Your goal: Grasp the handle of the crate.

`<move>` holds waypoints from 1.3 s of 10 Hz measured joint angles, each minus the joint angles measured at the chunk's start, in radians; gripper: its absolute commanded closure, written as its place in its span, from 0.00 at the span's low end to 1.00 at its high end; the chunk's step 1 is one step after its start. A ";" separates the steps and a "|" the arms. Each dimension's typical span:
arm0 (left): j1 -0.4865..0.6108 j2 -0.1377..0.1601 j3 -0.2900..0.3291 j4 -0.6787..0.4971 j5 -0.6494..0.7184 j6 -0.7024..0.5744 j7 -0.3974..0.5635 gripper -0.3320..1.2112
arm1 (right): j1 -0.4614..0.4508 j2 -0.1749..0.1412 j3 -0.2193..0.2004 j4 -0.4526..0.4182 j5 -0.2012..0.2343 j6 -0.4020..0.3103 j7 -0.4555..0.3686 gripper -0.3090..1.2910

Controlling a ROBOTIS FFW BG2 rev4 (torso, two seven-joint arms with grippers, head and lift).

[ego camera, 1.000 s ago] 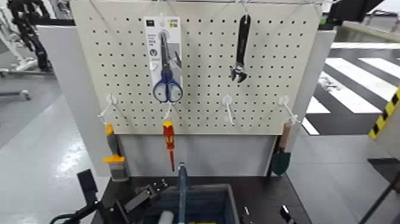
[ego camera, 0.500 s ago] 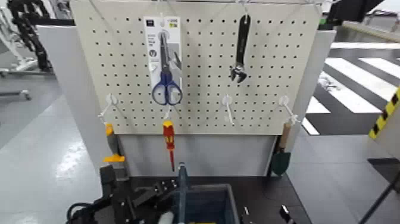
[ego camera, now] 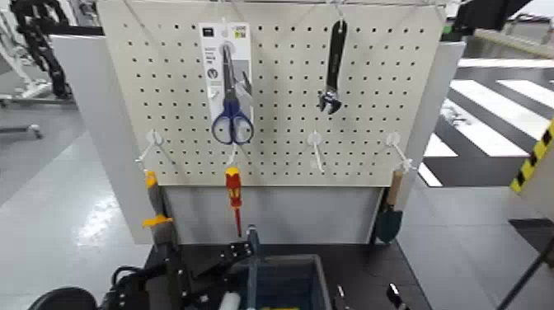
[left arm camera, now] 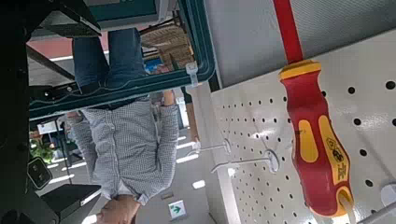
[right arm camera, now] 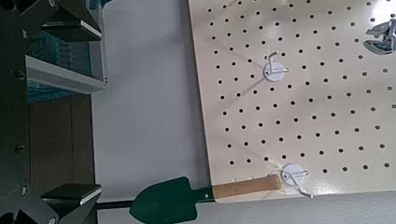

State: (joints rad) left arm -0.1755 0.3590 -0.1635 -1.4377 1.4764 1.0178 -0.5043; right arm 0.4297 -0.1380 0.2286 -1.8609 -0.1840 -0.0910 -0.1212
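The crate (ego camera: 284, 284) sits at the near centre of the dark tabletop (ego camera: 371, 268), below the pegboard (ego camera: 272, 91). Its handle (ego camera: 252, 264) rises upright from the crate's middle, above the rim. The left gripper (ego camera: 227, 257) lies just left of the handle, near its top; whether its fingers are open or closed cannot be told, nor whether they touch the handle. The right gripper (right arm camera: 56, 112) is seen at the edge of the right wrist view and at the bottom of the head view, with its fingers standing apart and empty. On the pegboard hang scissors (ego camera: 232, 82), a wrench (ego camera: 333, 70), a screwdriver (ego camera: 234, 198) and a trowel (ego camera: 389, 216). The left wrist view shows a person (left arm camera: 126, 140) in a checked shirt.
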 measured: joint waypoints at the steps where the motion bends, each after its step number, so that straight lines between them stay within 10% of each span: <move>1: -0.020 0.004 -0.019 0.024 -0.001 0.002 -0.021 0.29 | -0.001 0.000 0.000 0.001 0.000 -0.001 0.000 0.29; 5: -0.049 0.007 -0.047 0.063 -0.001 -0.013 -0.042 0.31 | -0.006 -0.003 0.000 0.004 -0.002 -0.003 0.006 0.29; 9: -0.073 0.007 -0.081 0.106 -0.002 -0.023 -0.074 0.84 | -0.009 -0.005 0.000 0.008 -0.006 -0.005 0.009 0.29; 13: -0.082 0.002 -0.097 0.124 -0.001 -0.020 -0.093 0.99 | -0.010 -0.005 0.000 0.009 -0.009 -0.006 0.011 0.29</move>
State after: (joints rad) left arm -0.2574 0.3613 -0.2605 -1.3136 1.4754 0.9982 -0.5972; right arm 0.4198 -0.1427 0.2286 -1.8515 -0.1932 -0.0975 -0.1103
